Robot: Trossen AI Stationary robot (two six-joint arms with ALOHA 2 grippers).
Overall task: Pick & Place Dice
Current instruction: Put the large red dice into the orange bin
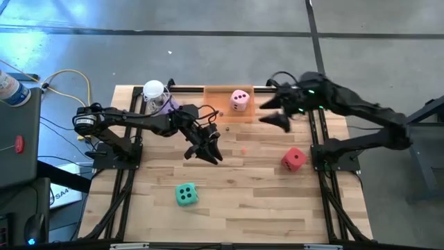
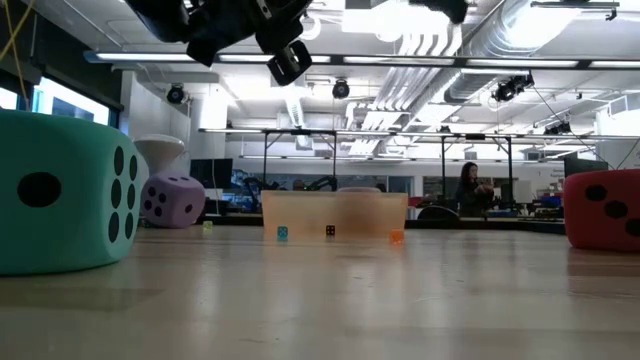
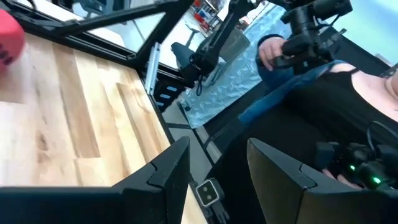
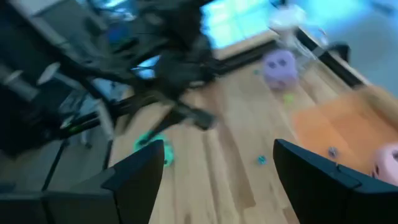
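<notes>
A wooden bench (image 1: 236,201) seen from above, with two dark robot arms reaching in from either side.

Nearest the front edge, left of centre, sits the green-teal die (image 1: 186,194), alone on the wood; in the low view it looms large at the left (image 2: 65,190).

Farther in, on the right side, the red die (image 1: 294,159) rests on the bench just beside the right arm's base; the low view shows it at the far right edge (image 2: 603,208), and the left wrist view catches a corner of it (image 3: 9,40).

Around the middle of the bench, the left pincer (image 1: 207,151) hangs above the wood, raised off the surface, holding nothing. Its two dark fingers (image 3: 165,177) stand spread with a clear gap between them.

Beyond that, the right pincer (image 1: 276,118) hovers near the back, just right of the orange tray (image 1: 218,103). Its fingers (image 4: 134,177) are spread wide and empty.

At the back edge, the pink die (image 1: 240,100) lies inside the orange tray. To the left of the tray, the purple die (image 1: 168,105) sits on the bench, touching or just beside a clear cup with a white round top (image 1: 154,92).

A few tiny coloured bits (image 2: 283,233) lie on the wood in front of the tray. In the room behind, a person (image 2: 468,188) stands far off.
</notes>
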